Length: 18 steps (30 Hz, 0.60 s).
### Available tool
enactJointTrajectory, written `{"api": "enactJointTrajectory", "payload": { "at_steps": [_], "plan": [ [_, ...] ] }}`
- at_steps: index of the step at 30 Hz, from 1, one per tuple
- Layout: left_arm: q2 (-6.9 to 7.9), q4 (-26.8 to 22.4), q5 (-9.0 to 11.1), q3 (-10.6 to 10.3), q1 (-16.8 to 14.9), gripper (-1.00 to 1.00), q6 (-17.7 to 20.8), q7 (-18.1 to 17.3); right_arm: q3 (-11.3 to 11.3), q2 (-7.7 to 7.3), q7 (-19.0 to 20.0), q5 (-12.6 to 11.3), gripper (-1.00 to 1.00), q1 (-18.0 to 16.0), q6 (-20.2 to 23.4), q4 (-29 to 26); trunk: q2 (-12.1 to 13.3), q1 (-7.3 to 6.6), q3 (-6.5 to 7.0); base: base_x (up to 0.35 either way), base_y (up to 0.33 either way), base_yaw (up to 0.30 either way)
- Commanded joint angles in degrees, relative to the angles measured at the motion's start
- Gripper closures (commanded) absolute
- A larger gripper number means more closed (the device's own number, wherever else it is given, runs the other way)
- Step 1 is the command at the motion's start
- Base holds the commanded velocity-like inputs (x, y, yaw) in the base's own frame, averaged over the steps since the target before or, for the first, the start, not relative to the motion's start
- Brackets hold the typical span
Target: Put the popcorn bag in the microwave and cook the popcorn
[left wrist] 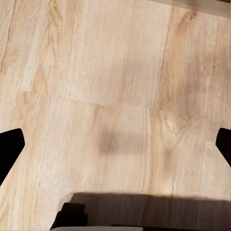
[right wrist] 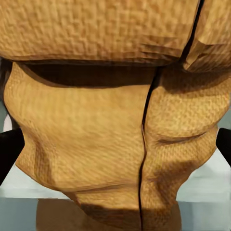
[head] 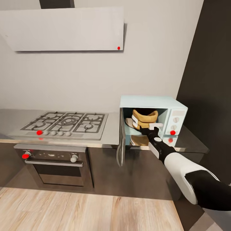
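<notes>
While the microwave (head: 153, 120) is sitting on the countertop (head: 112, 133) with its door (head: 121, 141) hanging wide open, the popcorn bag (head: 145, 119) is standing inside the cavity, upright on the pale turntable plate (head: 129, 123), its rolled rim uppermost. The right arm is reaching into the opening, and the right gripper (head: 148, 130) is hovering at the bag's lower front — whether it is pinching the paper or merely touching it cannot be told from the head view. Seen from the right wrist, the bag (right wrist: 110, 120) is looming close between the two dark fingertips (right wrist: 9, 149), which are sitting wide at either edge, apparently spread rather than clamped. Beneath the left wrist camera, the left gripper's fingertips (left wrist: 10, 147) are likewise standing far apart — released, holding nothing — above the pale wood floor (left wrist: 115, 96). Beside the microwave, the gas hob (head: 65, 123) is lying over the dark oven (head: 56, 163).
</notes>
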Motion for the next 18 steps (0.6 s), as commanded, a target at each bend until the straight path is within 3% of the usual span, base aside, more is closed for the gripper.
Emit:
{"api": "enactJointTrajectory", "payload": {
  "at_steps": [1, 5, 14, 18],
  "plan": [
    [0.00, 0.04, 0.03, 0.26, -0.07, -1.00, -0.15, -0.06, 0.51, -0.02, -0.26, -0.57, -1.00, -0.04, -0.22, 0.06, -0.03, 0.02, -0.06, 0.254, 0.000, 0.000],
    [0.00, 0.05, 0.00, 0.26, -0.04, -1.00, -0.17, -0.05, 0.58, 0.02, -0.24, -0.57, -1.00, -0.08, -0.22, 0.06, -0.03, 0.02, -0.06, 0.254, 0.000, 0.000],
    [-0.04, 0.04, -0.08, 0.26, 0.05, -1.00, -0.18, -0.06, 0.59, 0.07, -0.26, -0.51, -1.00, -0.08, -0.22, 0.06, -0.03, 0.02, -0.06, 0.028, 0.001, 0.000],
    [0.01, 0.04, 0.01, 0.26, 0.05, -1.00, -0.17, -0.06, 0.59, 0.07, -0.23, -0.51, -1.00, -0.08, -0.22, 0.06, -0.03, 0.02, -0.06, 0.193, 0.144, 0.000]
  ]
}}
